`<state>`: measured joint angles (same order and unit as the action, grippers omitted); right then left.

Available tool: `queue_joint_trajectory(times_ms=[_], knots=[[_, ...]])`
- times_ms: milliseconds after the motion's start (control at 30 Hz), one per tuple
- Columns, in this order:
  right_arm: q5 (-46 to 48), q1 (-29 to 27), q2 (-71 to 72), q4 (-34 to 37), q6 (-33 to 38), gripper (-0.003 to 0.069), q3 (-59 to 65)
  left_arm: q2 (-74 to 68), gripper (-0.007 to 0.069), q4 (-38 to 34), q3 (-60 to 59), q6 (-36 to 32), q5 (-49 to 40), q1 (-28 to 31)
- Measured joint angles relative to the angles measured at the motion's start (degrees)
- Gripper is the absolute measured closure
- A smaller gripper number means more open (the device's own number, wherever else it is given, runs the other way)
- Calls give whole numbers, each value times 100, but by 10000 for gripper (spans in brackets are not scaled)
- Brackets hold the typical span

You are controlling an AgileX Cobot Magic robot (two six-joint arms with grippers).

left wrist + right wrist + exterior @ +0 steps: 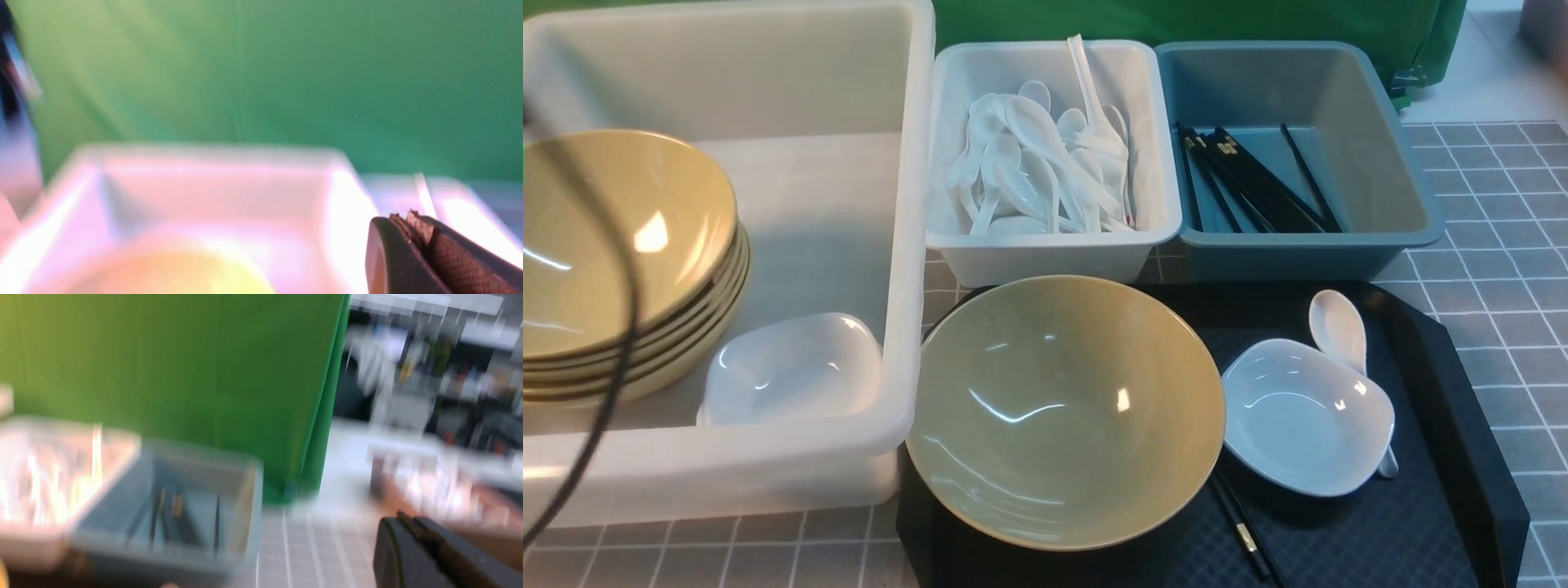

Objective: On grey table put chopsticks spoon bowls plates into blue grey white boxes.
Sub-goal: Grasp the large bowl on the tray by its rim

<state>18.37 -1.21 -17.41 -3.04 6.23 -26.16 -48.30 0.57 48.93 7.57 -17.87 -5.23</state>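
On the black tray point(1445, 408) sit a large yellow bowl point(1062, 408), a small white plate point(1298, 416), a white spoon point(1339, 327) lying partly under the plate's rim, and black chopsticks point(1245, 535) partly hidden under bowl and plate. The big white box point(907, 245) holds stacked yellow bowls point(613, 245) and a white dish point(792, 367). Spoons point(1029, 163) fill the middle white box point(1054, 241). Chopsticks point(1258, 184) lie in the blue-grey box point(1372, 163). Neither gripper shows in the front view. My left gripper point(408, 218) and right gripper point(404, 520) are shut and empty, both views blurred.
A green backdrop point(1176, 16) stands behind the boxes. The grey tiled table point(1503, 204) shows to the right of the blue-grey box. A dark cable point(621, 327) crosses in front of the stacked bowls at the left.
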Motion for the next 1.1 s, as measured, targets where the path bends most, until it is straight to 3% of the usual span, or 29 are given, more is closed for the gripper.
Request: queue_joint_trajectory(times_ms=[33, 67, 133, 300, 500, 800, 1100], knots=[[504, 121, -141, 6, 14, 625, -13, -594, 633, -189, 384, -233, -773, -426], [568, 137, -157, 12, 14, 625, -19, -594, 633, -189, 430, -267, -865, -478], [1383, 377, -363, 33, 69, 625, -19, -1423, 633, -517, 979, -723, -1810, -1130], [2283, 871, -694, 87, 229, 625, 78, -2966, 633, -927, 1842, -1129, -2578, -2380], [1767, 1107, -720, 114, 206, 624, 352, -4551, 633, -880, 2665, -1117, -2680, -3307], [1619, 1141, -720, 153, 116, 624, 377, -6009, 633, -749, 2817, -833, -2524, -3898], [1551, 1141, -720, 177, 110, 624, 383, -6101, 631, -1795, 3110, -1449, -2020, -4412]])
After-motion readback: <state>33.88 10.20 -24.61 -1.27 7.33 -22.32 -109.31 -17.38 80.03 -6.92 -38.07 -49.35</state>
